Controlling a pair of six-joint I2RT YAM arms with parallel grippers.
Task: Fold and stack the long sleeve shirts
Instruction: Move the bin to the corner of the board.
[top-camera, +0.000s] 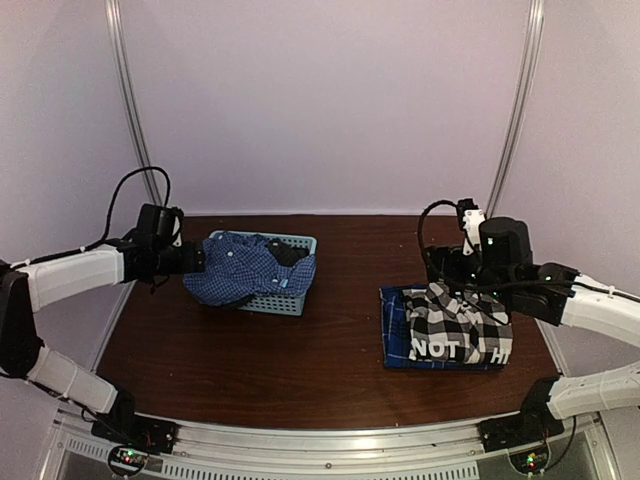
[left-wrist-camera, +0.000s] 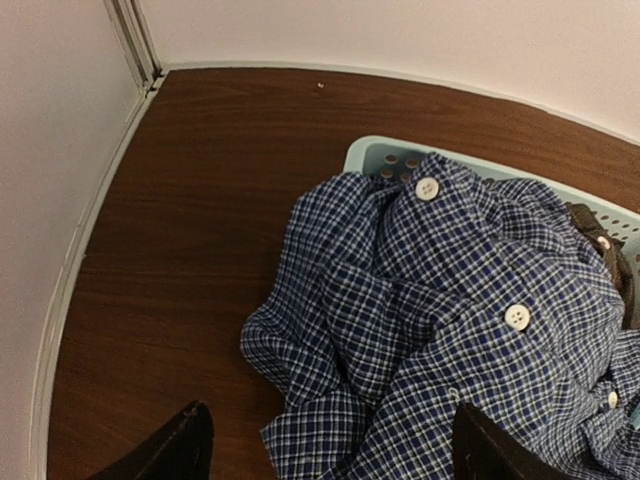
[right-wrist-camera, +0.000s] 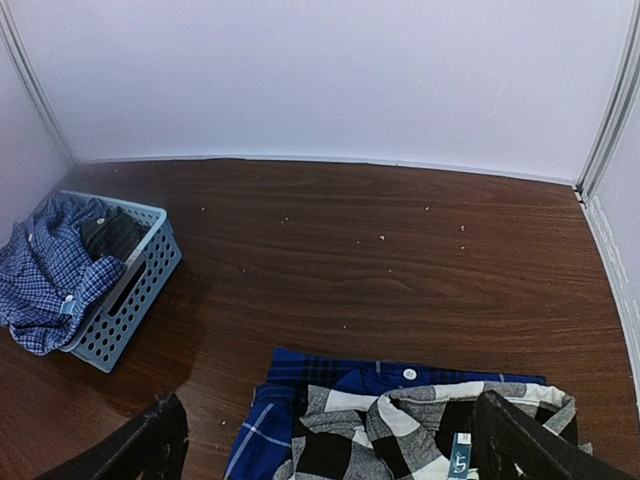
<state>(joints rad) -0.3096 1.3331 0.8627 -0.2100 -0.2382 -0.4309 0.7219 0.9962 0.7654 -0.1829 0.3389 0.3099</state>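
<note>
The blue fine-check shirt (top-camera: 242, 268) with white buttons lies crumpled in and over the left side of the light blue basket (top-camera: 300, 243); the left wrist view shows it close up (left-wrist-camera: 470, 300). My left gripper (top-camera: 200, 260) is open just over the shirt's left edge, jaws wide apart and holding nothing (left-wrist-camera: 330, 450). The black-and-white plaid shirt (top-camera: 455, 322) with white lettering lies folded on the darker blue plaid shirt (top-camera: 394, 322) at the right. My right gripper (top-camera: 450, 275) is open above their far edge, empty (right-wrist-camera: 330, 445).
The basket (right-wrist-camera: 130, 290) also holds a dark garment (right-wrist-camera: 110, 235). The brown table (top-camera: 290, 350) ends at white walls at the back and sides, with metal rails in the corners. Small crumbs dot the wood behind the stack.
</note>
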